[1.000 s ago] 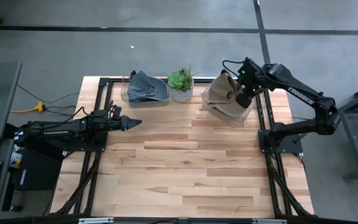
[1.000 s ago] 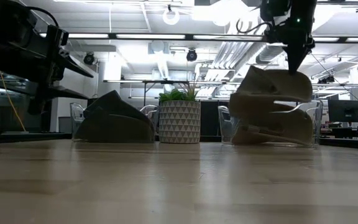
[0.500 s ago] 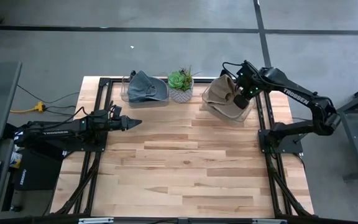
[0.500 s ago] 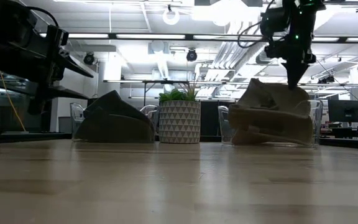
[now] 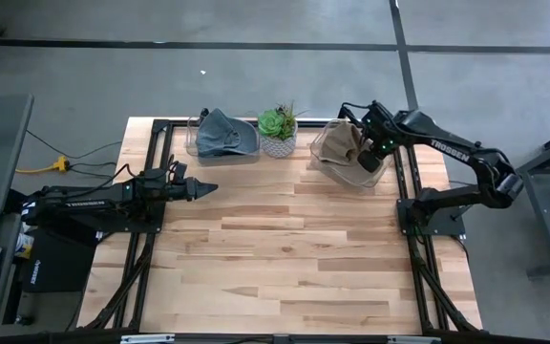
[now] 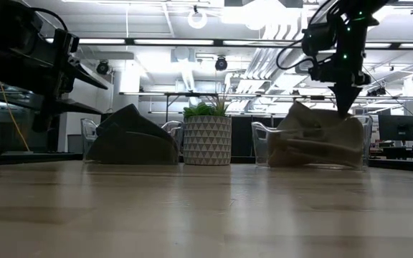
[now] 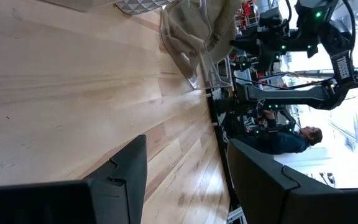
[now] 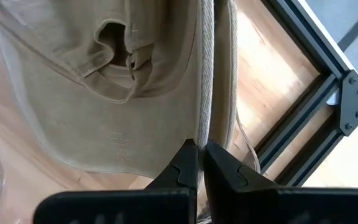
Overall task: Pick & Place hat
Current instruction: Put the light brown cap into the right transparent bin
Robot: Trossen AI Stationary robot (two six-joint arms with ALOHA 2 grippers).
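Note:
A tan hat (image 5: 337, 143) (image 6: 314, 136) (image 8: 92, 93) lies crumpled in a clear container (image 5: 378, 176) at the table's far right; it also shows in the left wrist view (image 7: 197, 25). My right gripper (image 5: 370, 159) (image 6: 344, 111) (image 8: 201, 152) stands over it, shut on the hat. My left gripper (image 5: 208, 189) (image 7: 188, 180) waits open above the table's left side, touching nothing. A grey hat (image 5: 225, 134) (image 6: 131, 136) rests in a second clear container at the far left. My right gripper pinches a thin edge of the tan hat (image 8: 205, 106), seen edge-on, between its two fingertips. The fingers come from above, pointing down. The hat's body spreads below the fingers and lies in the clear container (image 6: 361, 143).
A potted succulent in a patterned white pot (image 5: 278, 129) (image 6: 206, 136) stands between the two containers. Black frame rails (image 5: 404, 182) run along the table's sides, close to the right container. The near half of the wooden table (image 5: 285, 258) is bare. A person (image 7: 291, 137) shows beyond the table.
My right gripper has come down and slightly toward the table's left, staying shut on the tan hat. The hat, held raised above the clear container a second ago, has sunk into it and now sits lower and flatter.

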